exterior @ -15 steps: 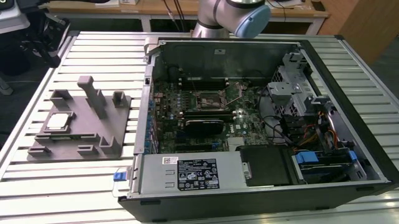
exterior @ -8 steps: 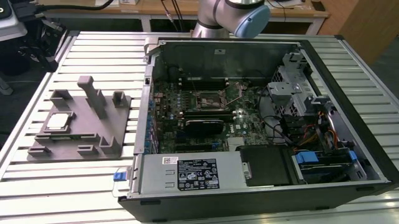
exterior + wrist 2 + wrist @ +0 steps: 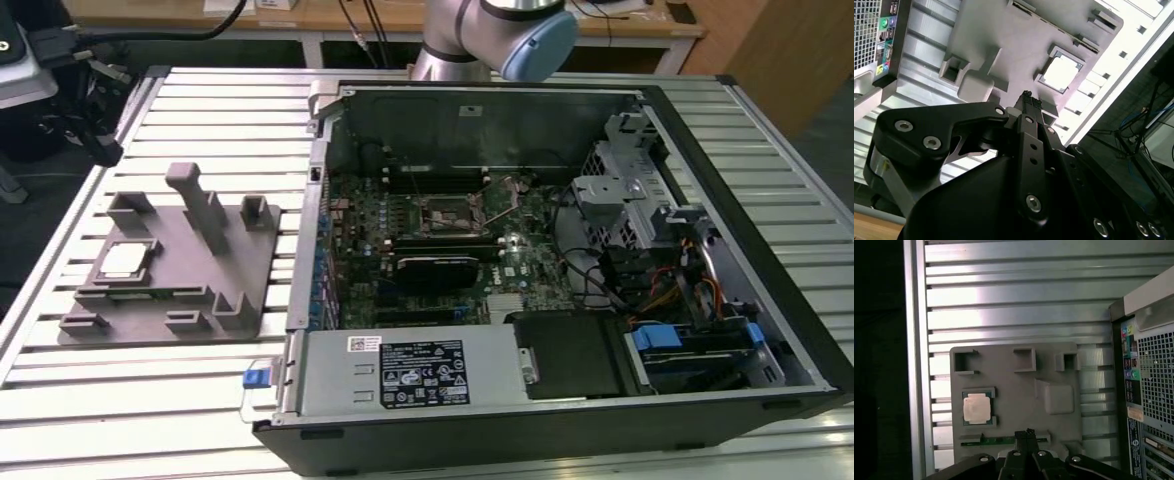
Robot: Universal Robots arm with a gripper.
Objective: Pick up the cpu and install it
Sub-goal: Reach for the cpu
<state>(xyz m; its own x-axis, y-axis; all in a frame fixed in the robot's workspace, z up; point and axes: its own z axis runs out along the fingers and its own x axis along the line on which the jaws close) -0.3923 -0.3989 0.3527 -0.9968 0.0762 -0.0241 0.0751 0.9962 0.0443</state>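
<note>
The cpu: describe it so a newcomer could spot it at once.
On the exterior view's left, beside the open computer case, a grey fixture with upright posts lies on the slatted table. The cpu sits in a square recess on the fixture's side away from the case. It is the only silvery square; all around it is grey plastic.

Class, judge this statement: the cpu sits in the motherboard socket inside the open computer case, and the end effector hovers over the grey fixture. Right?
No. The cpu lies in a recess of the grey fixture, beside the open computer case, not in the motherboard socket; the exterior view shows this. The end effector does hover over the grey fixture.
</note>
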